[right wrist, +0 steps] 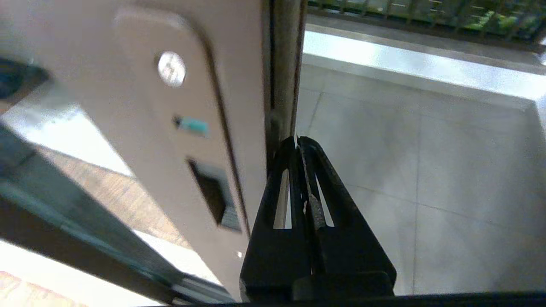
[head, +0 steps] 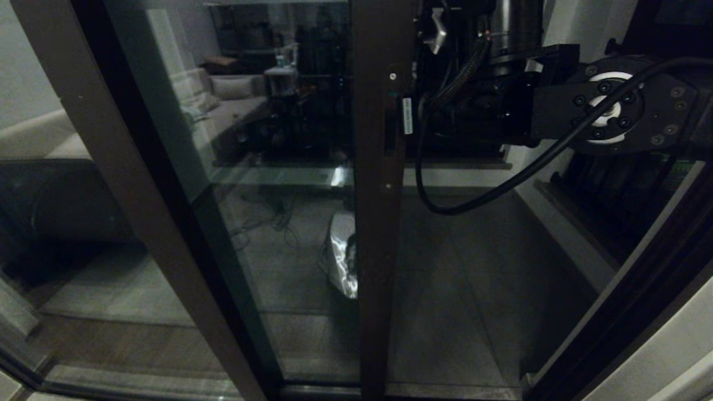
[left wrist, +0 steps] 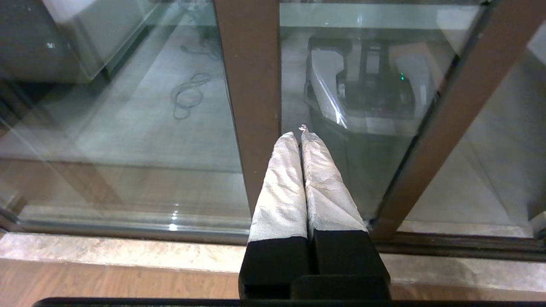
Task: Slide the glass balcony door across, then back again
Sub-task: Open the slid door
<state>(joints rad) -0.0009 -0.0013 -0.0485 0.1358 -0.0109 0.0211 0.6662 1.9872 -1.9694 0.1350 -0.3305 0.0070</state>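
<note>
While the glass balcony door (head: 312,184) stands partly slid aside, with bare balcony floor (head: 462,267) showing through the gap beside its upright stile (head: 379,223), the right gripper (right wrist: 297,138) presses its closed, empty fingers against that stile's outer edge, the slot handle (right wrist: 211,196) just beside them. Judging by the gap, one pass looks underway; the return slide remains. Parked low, the left gripper (left wrist: 297,134) rests closed and empty near the sill (left wrist: 128,253).

glass balcony door (head: 379,223), dark brown frame, upright, slid partly open
</note>
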